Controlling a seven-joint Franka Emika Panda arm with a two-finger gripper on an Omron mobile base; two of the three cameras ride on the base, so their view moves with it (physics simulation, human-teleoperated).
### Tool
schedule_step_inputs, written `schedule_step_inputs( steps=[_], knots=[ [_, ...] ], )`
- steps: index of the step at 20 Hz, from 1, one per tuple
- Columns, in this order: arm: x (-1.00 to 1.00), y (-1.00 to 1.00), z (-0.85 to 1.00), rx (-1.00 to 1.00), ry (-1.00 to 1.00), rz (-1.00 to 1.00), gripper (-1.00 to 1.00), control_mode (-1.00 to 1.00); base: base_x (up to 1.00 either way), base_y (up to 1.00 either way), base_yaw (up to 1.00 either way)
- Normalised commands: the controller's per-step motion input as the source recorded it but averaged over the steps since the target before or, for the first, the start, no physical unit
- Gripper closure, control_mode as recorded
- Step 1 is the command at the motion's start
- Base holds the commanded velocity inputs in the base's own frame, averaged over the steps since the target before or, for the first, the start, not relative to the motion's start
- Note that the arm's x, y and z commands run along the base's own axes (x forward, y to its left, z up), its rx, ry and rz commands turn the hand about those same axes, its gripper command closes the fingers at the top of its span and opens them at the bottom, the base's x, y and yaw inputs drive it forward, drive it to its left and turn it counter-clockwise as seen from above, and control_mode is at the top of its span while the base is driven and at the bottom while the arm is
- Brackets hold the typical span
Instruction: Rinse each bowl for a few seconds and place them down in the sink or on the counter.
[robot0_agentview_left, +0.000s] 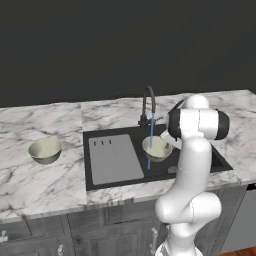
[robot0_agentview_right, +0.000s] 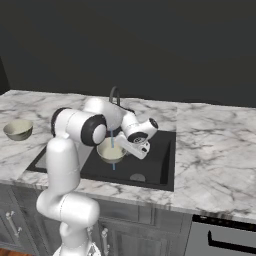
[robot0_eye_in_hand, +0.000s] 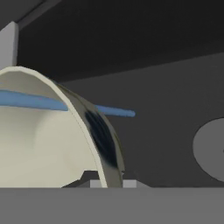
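Observation:
One pale beige-olive bowl (robot0_agentview_left: 156, 148) (robot0_agentview_right: 110, 150) hangs tilted over the black sink (robot0_agentview_left: 137, 132) (robot0_agentview_right: 156, 159). A thin blue stream of water (robot0_agentview_left: 150, 145) from the dark curved faucet (robot0_agentview_left: 148, 102) (robot0_agentview_right: 115, 94) runs into it. My gripper (robot0_agentview_right: 121, 145) (robot0_eye_in_hand: 108, 183) is shut on this bowl's rim from the right side. In the hand view the bowl (robot0_eye_in_hand: 43, 144) stands close on the left, the stream (robot0_eye_in_hand: 30, 99) crossing its mouth. The other bowl (robot0_agentview_left: 45, 150) (robot0_agentview_right: 18, 129) sits upright on the white marble counter (robot0_agentview_left: 30, 180), left of the sink.
A grey smooth drainboard (robot0_agentview_left: 115, 160) covers the sink's left half. The round drain (robot0_agentview_right: 137, 177) (robot0_eye_in_hand: 212, 148) lies in the basin floor near the front. More counter (robot0_agentview_right: 215, 150) stretches to the right of the sink. A dark wall stands behind.

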Motion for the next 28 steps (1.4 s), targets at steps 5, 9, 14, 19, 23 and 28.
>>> schedule_step_inputs(
  steps=[5,9,14,19,23,28],
  knots=[
    [0.15,0.02,-0.21,0.0,-0.03,0.01,1.0,-1.0,0.0,0.0,0.0],
    [0.08,0.0,-0.24,0.0,0.0,0.01,1.0,-1.0,0.0,0.0,0.0],
    [0.06,0.0,-0.24,0.0,-0.01,0.02,1.0,-1.0,0.0,0.0,0.0],
    [0.07,0.0,-0.21,0.0,-0.01,0.01,1.0,-1.0,0.0,0.0,0.0],
    [0.09,0.0,-0.2,0.0,-0.02,0.01,1.0,-1.0,0.0,0.0,0.0],
    [0.09,0.0,-0.17,0.0,-0.01,0.0,1.0,-1.0,0.0,0.0,0.0]
  ],
)
